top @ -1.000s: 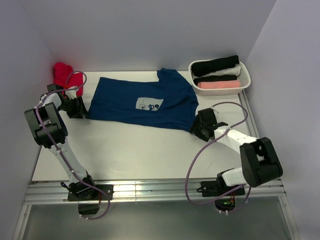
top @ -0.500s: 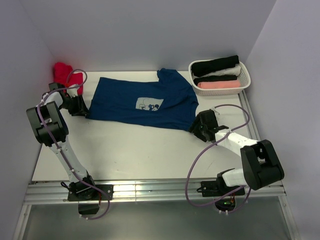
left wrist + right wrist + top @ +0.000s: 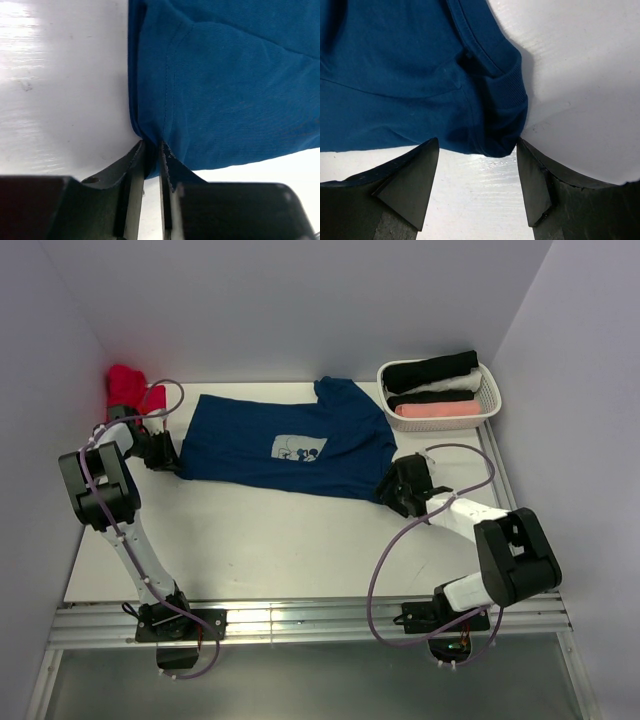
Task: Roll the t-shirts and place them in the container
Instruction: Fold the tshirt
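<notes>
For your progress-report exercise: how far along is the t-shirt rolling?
Done: rolled shirts in the basket. In hand: the navy t-shirt lies flat, left gripper pinching its hem, right gripper open around the opposite corner. To do: roll it, then the red shirt.

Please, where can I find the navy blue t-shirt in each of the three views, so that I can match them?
Top external: the navy t-shirt lies spread flat on the far half of the table.
Left wrist: it fills the upper right, with its edge pinched in the left tool.
Right wrist: it is at upper left, with one corner between the fingers of the open right tool.
Shared landmark: the white table.
</notes>
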Motion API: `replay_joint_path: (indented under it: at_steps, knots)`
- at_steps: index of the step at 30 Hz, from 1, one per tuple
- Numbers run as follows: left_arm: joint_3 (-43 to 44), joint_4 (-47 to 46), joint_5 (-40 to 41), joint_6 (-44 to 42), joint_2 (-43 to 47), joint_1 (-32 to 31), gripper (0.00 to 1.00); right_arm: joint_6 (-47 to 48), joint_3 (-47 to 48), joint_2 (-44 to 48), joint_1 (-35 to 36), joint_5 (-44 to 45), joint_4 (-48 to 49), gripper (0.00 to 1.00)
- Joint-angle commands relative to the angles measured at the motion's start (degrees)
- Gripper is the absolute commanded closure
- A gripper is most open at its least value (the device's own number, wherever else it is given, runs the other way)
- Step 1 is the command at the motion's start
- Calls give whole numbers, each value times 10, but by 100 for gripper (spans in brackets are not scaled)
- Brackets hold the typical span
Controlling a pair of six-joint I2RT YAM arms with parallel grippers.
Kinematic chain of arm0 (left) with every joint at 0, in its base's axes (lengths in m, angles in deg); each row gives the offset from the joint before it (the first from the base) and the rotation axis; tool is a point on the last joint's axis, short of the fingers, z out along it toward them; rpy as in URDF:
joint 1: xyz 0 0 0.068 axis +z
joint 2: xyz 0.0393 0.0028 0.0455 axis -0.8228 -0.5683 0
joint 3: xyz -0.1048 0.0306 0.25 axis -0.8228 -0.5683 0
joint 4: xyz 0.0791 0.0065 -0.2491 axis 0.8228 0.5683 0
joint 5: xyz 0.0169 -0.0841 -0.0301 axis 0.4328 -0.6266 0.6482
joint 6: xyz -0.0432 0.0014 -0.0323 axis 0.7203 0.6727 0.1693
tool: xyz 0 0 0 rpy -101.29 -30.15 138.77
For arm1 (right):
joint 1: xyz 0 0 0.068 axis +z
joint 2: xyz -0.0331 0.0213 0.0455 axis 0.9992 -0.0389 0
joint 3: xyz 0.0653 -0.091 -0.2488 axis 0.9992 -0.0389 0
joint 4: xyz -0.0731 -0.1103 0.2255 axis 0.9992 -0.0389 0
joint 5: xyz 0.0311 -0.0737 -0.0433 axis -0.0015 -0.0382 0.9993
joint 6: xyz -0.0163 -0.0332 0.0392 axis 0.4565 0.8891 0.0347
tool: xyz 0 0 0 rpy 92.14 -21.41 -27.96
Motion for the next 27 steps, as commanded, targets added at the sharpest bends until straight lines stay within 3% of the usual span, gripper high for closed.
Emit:
replay_joint_path:
  at_steps: [1,11,16,20,27]
  knots:
    - [-19,24,13,-13,-14,-8,78,-6,8,-22,-3,3,-14,29]
    - [-18,24,16,-12,-6,-8,99,-3,24,-44,-3,2,-19,32]
    - [-19,23,17,-17,-2,-9,100,1,30,-44,-2,4,-33,43]
    - [-19,24,18,-22,0,-8,100,5,35,-37,-3,11,-52,64]
    - [-20,34,34,-47,14,-6,100,50,101,-44,-3,58,-159,69]
